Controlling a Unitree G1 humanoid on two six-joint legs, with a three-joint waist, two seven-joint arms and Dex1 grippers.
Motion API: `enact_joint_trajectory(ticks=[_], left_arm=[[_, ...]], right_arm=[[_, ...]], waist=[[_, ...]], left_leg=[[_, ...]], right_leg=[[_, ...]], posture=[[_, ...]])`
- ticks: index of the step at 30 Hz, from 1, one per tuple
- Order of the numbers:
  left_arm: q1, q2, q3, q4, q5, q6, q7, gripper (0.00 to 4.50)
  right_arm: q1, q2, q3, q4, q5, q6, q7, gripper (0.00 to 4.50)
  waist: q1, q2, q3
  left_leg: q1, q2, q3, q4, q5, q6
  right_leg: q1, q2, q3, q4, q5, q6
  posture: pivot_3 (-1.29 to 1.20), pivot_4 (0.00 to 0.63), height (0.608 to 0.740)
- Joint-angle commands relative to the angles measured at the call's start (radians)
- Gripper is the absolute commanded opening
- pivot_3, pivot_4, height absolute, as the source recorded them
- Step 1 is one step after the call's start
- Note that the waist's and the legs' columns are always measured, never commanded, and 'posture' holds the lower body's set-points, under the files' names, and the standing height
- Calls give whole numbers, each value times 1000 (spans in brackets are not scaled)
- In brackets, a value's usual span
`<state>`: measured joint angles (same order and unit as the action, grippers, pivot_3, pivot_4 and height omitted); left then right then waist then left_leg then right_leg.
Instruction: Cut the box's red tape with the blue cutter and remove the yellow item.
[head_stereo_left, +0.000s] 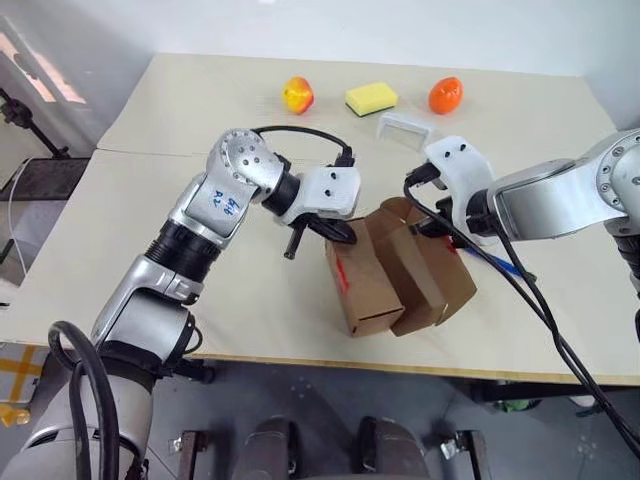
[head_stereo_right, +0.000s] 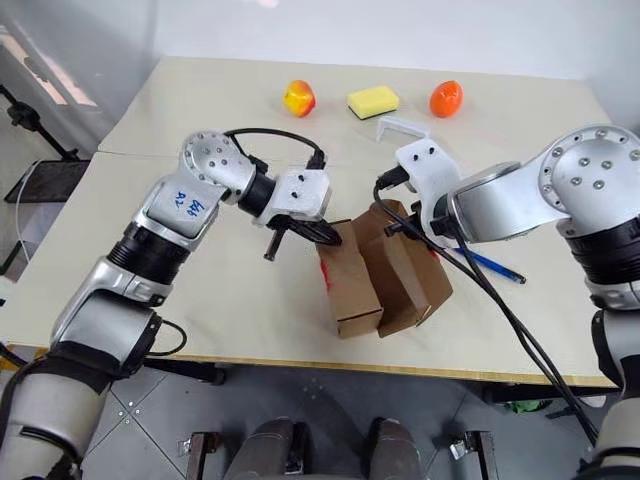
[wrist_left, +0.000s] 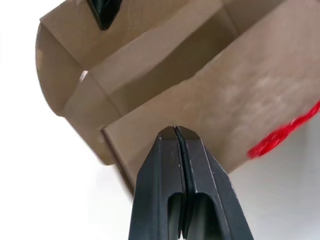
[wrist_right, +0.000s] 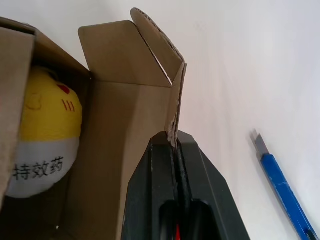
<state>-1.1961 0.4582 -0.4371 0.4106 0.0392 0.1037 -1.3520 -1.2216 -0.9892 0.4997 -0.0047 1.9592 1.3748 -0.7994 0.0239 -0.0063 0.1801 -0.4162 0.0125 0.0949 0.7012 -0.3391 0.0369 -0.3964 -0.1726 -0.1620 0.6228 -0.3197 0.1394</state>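
**Box held open, yellow item exposed**

Right gripper (wrist_right: 175, 142) jaws clenched on a flap of the box (head_stereo_left: 400, 270); left gripper (wrist_left: 178, 134) jaws shut and empty over the opposite flap; yellow item (wrist_right: 47, 130) inside; blue cutter (head_stereo_right: 490, 266) on the worktop (head_stereo_left: 180, 130). Keep one flap pinned; open the other jaws to reach in.

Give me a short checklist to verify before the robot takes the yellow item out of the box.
1. Box open, flaps apart: ok.
2. Right gripper shut on a box flap: ok.
3. Left gripper shut and empty over the opposite flap: ok.
4. Yellow item inside the box, visible: ok.
5. Blue cutter set down on the table: ok.
6. A gripper free to take the item: ok.
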Motion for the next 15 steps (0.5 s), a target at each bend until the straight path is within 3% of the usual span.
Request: enact_joint_trajectory(ticks=[1,8,15], left_arm=[[-22,6,-56,28,70,-136,-41,0],[-19,5,-91,39,121,-306,-75,0],[63,88,-110,-73,137,-343,-138,0]], right_arm=[[2,-7,-25,-38,13,-14,-3,28],[3,2,-23,-51,13,-21,-4,28],[9,-2,-25,-60,13,-23,2,28]], waist=[[0,0,0],[-2,0,0],[-9,0,0]], left_leg=[[0,0,0,0,0,0],[0,0,0,0,0,0],[2,0,-1,-1,0,0]], right_leg=[[0,0,0,0,0,0],[0,0,-1,0,0,0],[0,1,-1,0,0,0]], posture=[[0,150,740],[0,150,740],[0,150,740]])
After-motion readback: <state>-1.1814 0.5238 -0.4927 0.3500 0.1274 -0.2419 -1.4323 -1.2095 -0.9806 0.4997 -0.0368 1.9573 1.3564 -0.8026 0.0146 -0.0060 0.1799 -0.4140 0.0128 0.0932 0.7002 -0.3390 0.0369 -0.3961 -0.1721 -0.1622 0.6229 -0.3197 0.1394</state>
